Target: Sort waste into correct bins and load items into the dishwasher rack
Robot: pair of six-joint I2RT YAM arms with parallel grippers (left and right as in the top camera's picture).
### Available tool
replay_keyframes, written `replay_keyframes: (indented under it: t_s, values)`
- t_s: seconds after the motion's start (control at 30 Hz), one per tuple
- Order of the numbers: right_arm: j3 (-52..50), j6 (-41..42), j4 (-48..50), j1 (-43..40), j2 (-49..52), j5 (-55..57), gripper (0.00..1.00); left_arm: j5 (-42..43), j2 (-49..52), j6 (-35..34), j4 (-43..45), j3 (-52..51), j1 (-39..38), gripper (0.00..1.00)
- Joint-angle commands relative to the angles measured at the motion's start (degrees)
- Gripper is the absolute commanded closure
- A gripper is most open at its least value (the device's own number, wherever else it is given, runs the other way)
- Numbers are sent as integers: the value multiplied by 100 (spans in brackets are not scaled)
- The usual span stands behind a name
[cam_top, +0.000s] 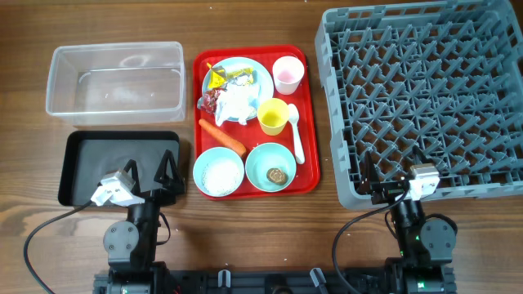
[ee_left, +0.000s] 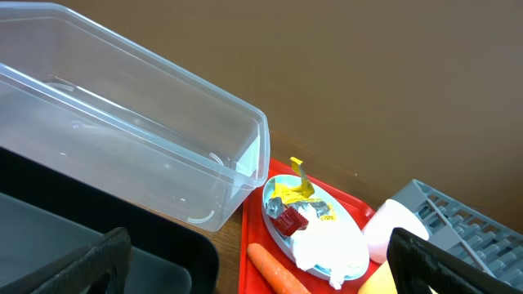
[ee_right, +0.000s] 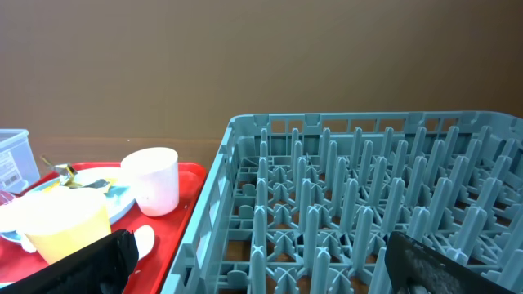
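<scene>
A red serving tray [cam_top: 309, 122] holds a pale blue plate [cam_top: 260, 73] with a crumpled white tissue [cam_top: 234, 104] and yellow, red and silver wrappers [cam_top: 218, 78]. On it too are a pink cup [cam_top: 288, 74], a yellow cup [cam_top: 273, 116], a white spoon [cam_top: 296, 135], an orange carrot [cam_top: 222, 136], a bowl of white grains [cam_top: 218, 171] and a bowl with a brown lump [cam_top: 270, 167]. The clear tub [cam_top: 114, 79] and black tray [cam_top: 120, 167] lie left, the grey rack [cam_top: 425, 98] right. My left gripper [cam_top: 149, 175] is open over the black tray. My right gripper [cam_top: 384, 178] is open at the rack's front edge.
The wooden table [cam_top: 261, 237] runs along the front. In the left wrist view the clear tub [ee_left: 147, 139], plate [ee_left: 327, 233] and carrot [ee_left: 278, 269] show. In the right wrist view the rack [ee_right: 368, 204], pink cup [ee_right: 155, 180] and yellow cup [ee_right: 65, 224] show.
</scene>
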Motion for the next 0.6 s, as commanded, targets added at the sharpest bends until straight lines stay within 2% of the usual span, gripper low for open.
replay_keyframes:
  t_s: [0.0, 0.57]
  values:
    - [-7, -52, 26, -13, -35, -92, 0, 7, -37, 31, -20, -22, 42, 0]
    - [-7, -52, 26, -13, -35, -94, 0, 7, -37, 31, -22, -22, 42, 0]
